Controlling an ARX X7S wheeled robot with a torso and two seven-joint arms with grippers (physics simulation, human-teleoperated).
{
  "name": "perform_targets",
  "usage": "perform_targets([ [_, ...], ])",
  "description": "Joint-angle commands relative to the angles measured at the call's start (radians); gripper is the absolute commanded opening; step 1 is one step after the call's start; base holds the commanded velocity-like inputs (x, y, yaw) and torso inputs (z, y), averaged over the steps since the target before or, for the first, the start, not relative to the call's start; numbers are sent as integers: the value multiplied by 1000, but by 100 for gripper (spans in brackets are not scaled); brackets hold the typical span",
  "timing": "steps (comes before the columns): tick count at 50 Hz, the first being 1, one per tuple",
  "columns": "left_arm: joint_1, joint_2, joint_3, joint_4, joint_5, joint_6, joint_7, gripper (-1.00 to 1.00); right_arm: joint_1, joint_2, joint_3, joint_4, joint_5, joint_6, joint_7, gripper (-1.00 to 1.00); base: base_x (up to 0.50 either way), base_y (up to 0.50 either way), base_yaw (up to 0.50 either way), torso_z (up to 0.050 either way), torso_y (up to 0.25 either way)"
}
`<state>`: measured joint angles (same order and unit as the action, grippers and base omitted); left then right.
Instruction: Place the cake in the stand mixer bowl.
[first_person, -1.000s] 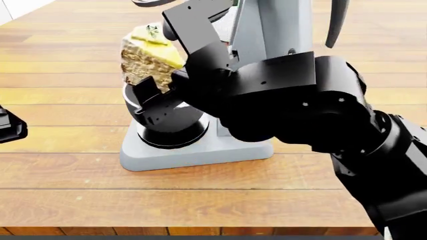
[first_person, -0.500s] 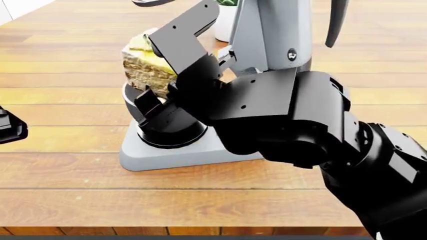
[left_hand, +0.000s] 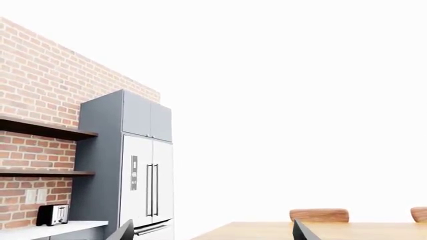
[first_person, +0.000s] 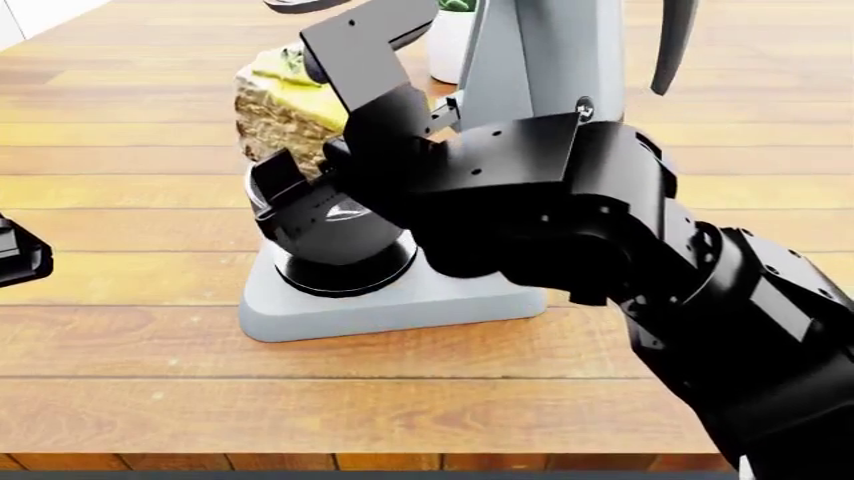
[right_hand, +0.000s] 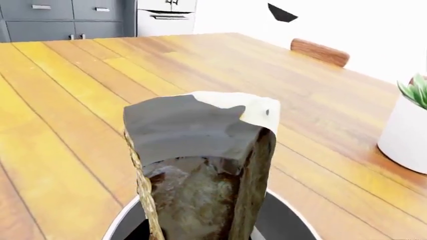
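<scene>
Head view: right hand (first_person: 314, 140) clamps cake (first_person: 278, 112) above bowl (first_person: 320, 235).

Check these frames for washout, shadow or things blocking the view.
Left wrist view: mostly blown-out white, but the fridge, brick wall, shelves and table are readable. Right wrist view: the cake blocks the lower centre of the frame, dark in shadow. Head view: evenly lit, but the right arm hides most of the bowl.

right arm (first_person: 561, 210) hides most of the stand mixer bowl (first_person: 334, 235) and part of the cake (first_person: 280, 110); left gripper (first_person: 20, 255) cut off at frame edge.

Head looks down — wrists diverge.
</scene>
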<state>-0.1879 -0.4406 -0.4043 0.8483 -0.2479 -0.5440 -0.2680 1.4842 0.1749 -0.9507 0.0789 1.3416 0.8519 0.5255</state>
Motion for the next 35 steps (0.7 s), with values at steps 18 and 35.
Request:
perform_targets([
  [18, 7, -3, 2, -5, -3, 9, -5, 100, -7, -2, -18, 53, -35, -11, 0, 100, 1, 0, 0, 0, 0],
  [35, 9, -7, -7, 1, -12, 3, -9, 100, -1, -3, -28, 37, -25, -3, -4, 100, 0, 0, 0, 0, 0],
])
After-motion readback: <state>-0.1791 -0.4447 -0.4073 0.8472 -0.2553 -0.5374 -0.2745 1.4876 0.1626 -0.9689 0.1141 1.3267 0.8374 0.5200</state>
